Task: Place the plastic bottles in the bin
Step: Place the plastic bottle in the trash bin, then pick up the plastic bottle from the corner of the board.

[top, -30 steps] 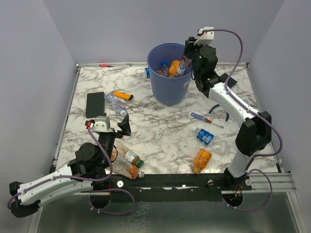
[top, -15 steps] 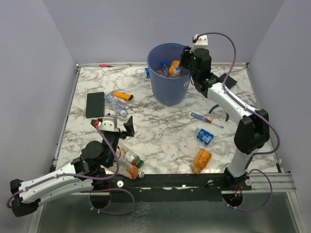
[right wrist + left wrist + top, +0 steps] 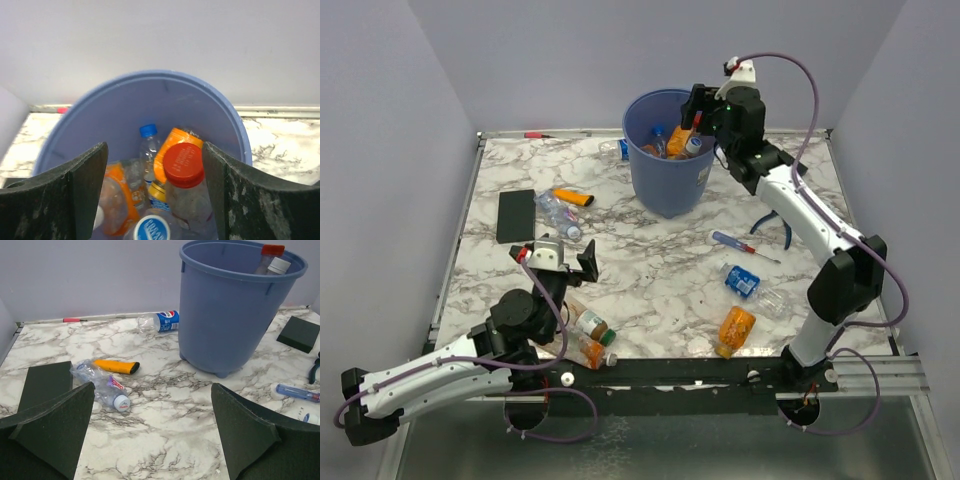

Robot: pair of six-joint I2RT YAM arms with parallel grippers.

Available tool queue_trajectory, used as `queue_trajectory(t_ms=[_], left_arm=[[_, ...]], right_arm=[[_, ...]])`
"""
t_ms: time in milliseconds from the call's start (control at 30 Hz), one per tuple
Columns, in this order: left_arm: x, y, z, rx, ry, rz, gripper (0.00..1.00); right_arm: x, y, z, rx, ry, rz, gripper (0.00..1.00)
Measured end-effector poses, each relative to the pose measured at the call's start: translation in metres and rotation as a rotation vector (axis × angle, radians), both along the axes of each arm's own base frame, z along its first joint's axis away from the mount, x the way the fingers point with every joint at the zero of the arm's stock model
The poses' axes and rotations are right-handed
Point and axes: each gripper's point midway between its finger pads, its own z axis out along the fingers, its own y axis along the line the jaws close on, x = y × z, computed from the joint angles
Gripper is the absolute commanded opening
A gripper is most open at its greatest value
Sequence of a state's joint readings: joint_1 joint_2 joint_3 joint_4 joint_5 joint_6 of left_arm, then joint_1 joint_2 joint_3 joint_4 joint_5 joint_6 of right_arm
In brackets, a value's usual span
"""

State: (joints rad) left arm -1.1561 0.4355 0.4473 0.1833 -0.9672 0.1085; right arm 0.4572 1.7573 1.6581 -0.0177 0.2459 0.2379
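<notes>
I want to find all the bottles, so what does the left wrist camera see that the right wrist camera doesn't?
Only the left wrist view: the outside of the blue bin, a crushed white-capped bottle, a Pepsi bottle, a yellow utility knife, a screwdriver and black slabs. Only the right wrist view: the bin's inside, with a blue-capped bottle and orange-labelled bottles. Both: the blue bin itself and the red-capped bottle poking up inside it.

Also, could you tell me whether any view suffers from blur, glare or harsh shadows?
Top external: even, soft light, sharp throughout, no glare, only a faint shadow by the bin. Left wrist: the near fingers are slightly soft. Right wrist: the red-capped bottle is mildly blurred.
</notes>
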Motion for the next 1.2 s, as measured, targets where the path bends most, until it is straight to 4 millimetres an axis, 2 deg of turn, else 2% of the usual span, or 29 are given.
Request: queue_trajectory(t_ms=[133,300,367,433,500,567,667,800,900,933,1033,1133,1200], left_arm=[[0.001,-0.002,-0.002,0.011,0.005,-0.002,0.99],[0.002,-0.005,-0.005,0.021,0.012,-0.006,0.99],[0.002,-0.007,-0.007,0.026,0.017,-0.008,0.99],[0.003,-0.010,-0.010,0.034,0.025,-0.011,0.99],[0.004,-0.013,-0.014,0.045,0.035,-0.014,0.99],[0.004,-0.016,-0.017,0.054,0.046,-0.020,0.99],[0.004,-0.029,-0.023,0.064,0.071,-0.061,0.99],[0.000,-0.060,-0.025,0.005,0.107,-0.188,0.99],[-0.011,-0.098,-0.028,-0.047,0.160,-0.352,0.99],[-0.017,-0.118,-0.032,-0.070,0.197,-0.429,0.99],[-0.032,-0.167,-0.040,-0.116,0.307,-0.597,0.99],[-0.046,-0.209,-0.062,-0.096,0.433,-0.728,0.99],[-0.061,-0.235,-0.081,-0.052,0.514,-0.809,0.99]], right_arm=[[-0.021,-0.004,0.047,0.049,-0.057,0.029,0.77],[-0.074,-0.018,0.113,0.132,-0.161,0.082,0.73],[-0.101,-0.028,0.124,0.160,-0.187,0.098,0.73],[-0.125,-0.037,0.124,0.183,-0.197,0.110,0.73],[-0.145,-0.045,0.112,0.197,-0.185,0.115,0.73],[-0.159,-0.050,0.091,0.207,-0.149,0.116,0.74],[-0.177,-0.057,0.047,0.220,-0.054,0.106,0.75],[-0.201,-0.072,-0.019,0.236,0.096,0.050,0.76],[-0.221,-0.085,-0.068,0.250,0.203,-0.009,0.76],[-0.227,-0.089,-0.084,0.260,0.237,-0.025,0.76],[-0.243,-0.095,-0.119,0.293,0.319,-0.059,0.76],[-0.253,-0.098,-0.137,0.317,0.368,-0.081,0.76],[-0.256,-0.099,-0.139,0.330,0.379,-0.087,0.76]])
